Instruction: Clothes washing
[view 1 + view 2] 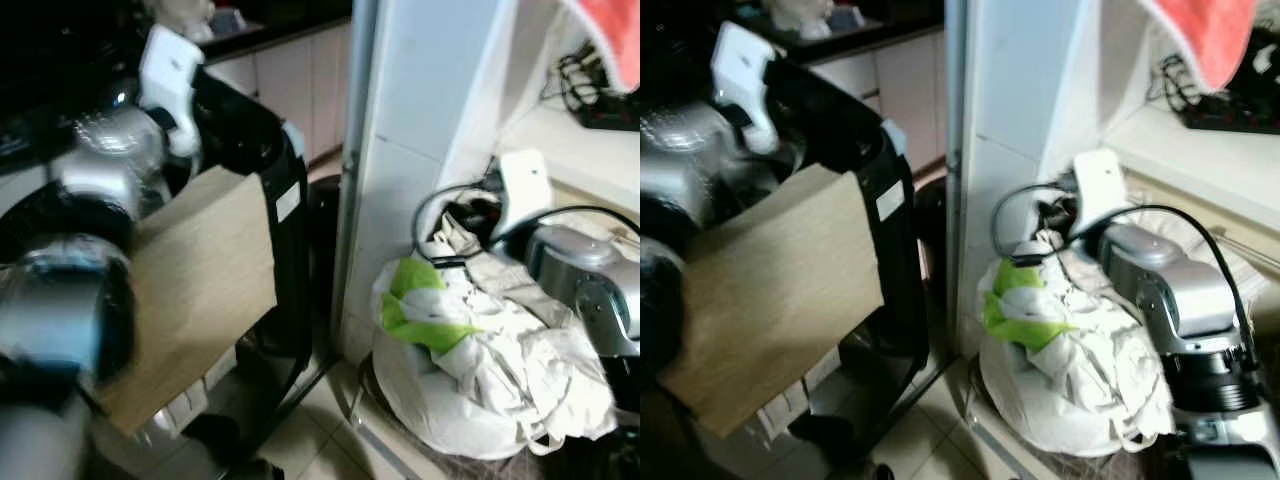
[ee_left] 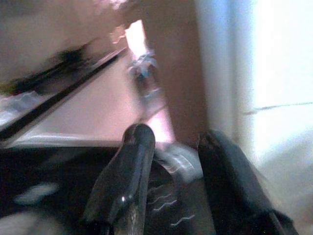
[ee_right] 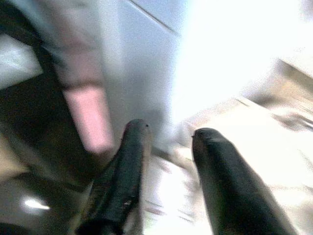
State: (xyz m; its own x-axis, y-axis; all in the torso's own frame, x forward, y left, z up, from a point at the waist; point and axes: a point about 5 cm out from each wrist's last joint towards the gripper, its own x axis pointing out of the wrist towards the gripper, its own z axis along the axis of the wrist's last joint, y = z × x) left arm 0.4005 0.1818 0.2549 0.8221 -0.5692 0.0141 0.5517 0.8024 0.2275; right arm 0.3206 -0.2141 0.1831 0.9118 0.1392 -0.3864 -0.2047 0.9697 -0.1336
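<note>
A heap of crumpled white clothes [image 1: 500, 345] with a bright green garment [image 1: 420, 310] on top fills a white basket [image 1: 420, 410] on the floor at the right. My right arm [image 1: 1165, 290] reaches over the heap, toward the wall behind it. In the right wrist view my right gripper [image 3: 171, 131] is open above the pale cloth, with nothing between its fingers. My left arm [image 1: 100, 170] is raised at the left, beside a tall black bin-like body [image 1: 275, 170]. My left gripper [image 2: 176, 137] is open and empty over that dark rim. All views are blurred.
A brown cardboard sheet [image 1: 195, 290] leans against the black body. A white wall corner [image 1: 410, 130] stands between it and the basket. At the right is a shelf [image 1: 560, 130] with black cables [image 1: 595, 95], and a red cloth [image 1: 615, 35] hangs above. Tiled floor [image 1: 310, 435] lies below.
</note>
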